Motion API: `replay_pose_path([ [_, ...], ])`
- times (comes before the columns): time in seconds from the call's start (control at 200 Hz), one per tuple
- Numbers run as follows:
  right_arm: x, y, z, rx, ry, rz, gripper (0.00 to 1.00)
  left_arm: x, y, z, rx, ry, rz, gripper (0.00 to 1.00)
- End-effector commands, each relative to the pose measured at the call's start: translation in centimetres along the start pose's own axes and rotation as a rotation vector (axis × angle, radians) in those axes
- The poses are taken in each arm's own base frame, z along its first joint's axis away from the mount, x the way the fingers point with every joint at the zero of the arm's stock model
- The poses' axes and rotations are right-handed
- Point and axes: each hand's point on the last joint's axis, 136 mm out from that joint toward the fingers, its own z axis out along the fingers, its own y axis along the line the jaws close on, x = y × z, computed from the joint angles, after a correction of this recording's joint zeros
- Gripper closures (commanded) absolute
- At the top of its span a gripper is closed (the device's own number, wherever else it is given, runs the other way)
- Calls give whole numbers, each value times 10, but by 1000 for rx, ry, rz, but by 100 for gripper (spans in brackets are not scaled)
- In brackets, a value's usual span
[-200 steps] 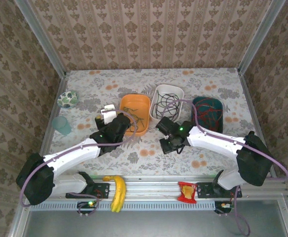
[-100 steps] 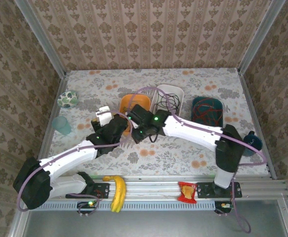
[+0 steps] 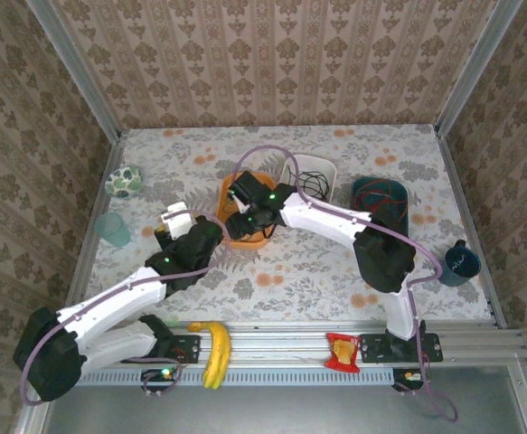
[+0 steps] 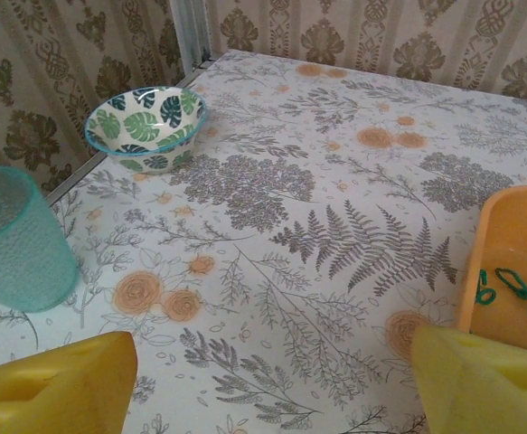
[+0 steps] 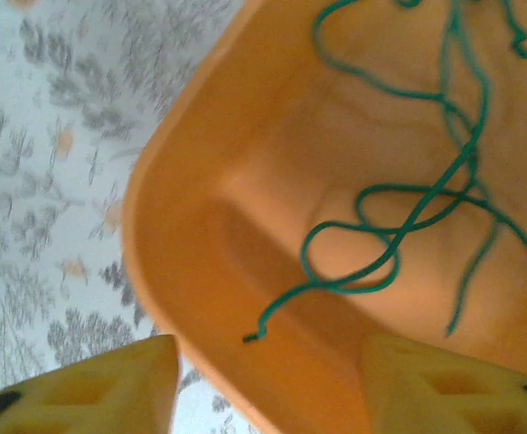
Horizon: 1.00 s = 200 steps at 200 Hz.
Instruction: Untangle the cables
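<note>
From above we see the black cable (image 3: 312, 184) coiled in the white tub (image 3: 331, 167) and the red cable (image 3: 382, 208) in the teal tub (image 3: 378, 181), both right of the orange tub (image 3: 225, 194); the right gripper (image 3: 241, 212) hangs over the orange one. Our right wrist view adds the thin green cable (image 5: 399, 237) looping across that tub's smooth plastic floor, its cut end toward the yellow fingers (image 5: 82, 384), jaws apart; the left gripper (image 4: 263, 387), jaws likewise apart and empty, sits over the floral cloth (image 4: 272, 208) left of the tub.
</note>
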Motion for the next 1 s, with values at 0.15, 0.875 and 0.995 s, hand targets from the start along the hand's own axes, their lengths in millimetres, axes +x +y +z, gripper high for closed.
replay_pose_path([
  [0.15,-2,-43,-65,112,-266,184,35,14,34,-2,-67,19,-29,9],
  [0.875,271,-249,-143,484,-165,1075,36,24,74,3,-345,115,13,0],
  [0.995,259,-271,-145,555,-202,1032,35,10,82,-1,-414,118,65,0],
])
